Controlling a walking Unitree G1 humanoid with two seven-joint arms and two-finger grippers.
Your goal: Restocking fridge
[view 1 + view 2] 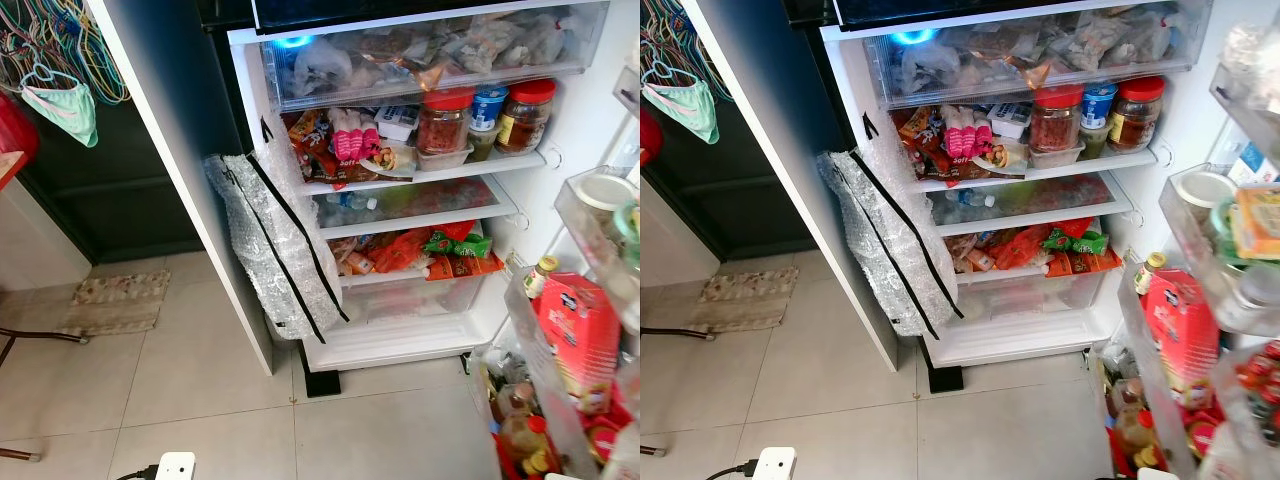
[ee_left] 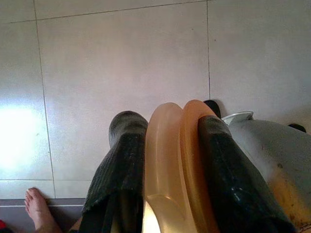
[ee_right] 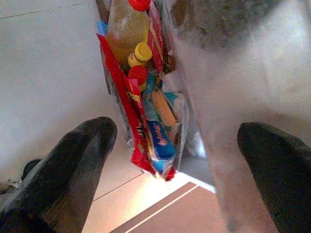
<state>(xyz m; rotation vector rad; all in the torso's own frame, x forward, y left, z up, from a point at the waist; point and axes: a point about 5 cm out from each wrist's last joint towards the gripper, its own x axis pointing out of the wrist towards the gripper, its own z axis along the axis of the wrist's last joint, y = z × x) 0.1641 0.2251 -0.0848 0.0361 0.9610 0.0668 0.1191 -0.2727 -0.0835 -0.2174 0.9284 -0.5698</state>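
Left gripper (image 2: 165, 160) is clamped on what looks like a pair of stacked orange plastic rims (image 2: 175, 165), plates or shallow bowls seen edge-on, one black finger on each side, held low over the pale floor tiles (image 2: 121, 63). A person's bare foot (image 2: 39, 208) sits at the bottom left of that wrist frame, so I would lift slowly and away from it.

Right gripper (image 3: 177, 160) has its fingers spread wide with nothing between them, hanging beside the lower door bin (image 3: 194, 121), where bottles with red and yellow caps (image 3: 138, 51) and flat packets are crammed.

From the head camera, the fridge (image 1: 440, 190) stands open across the centre and right of the frame. Most of its shelves are packed: jars with red lids (image 1: 445, 120) at upper right, snack packets below, a clear drawer (image 1: 410, 295) near the bottom. A bubble-wrap bag (image 1: 275, 240) leans against the fridge's left edge.

My judgement: the step is carrying the orange piece up to a shelf. To do it well I would keep the grip firm, since the rims are thin and smooth and could slip. I would pick the gap first, the free room on the middle glass shelf, and approach level so nothing nudges the jars. The door bins at right crowd the path, so I would swing in from the left.
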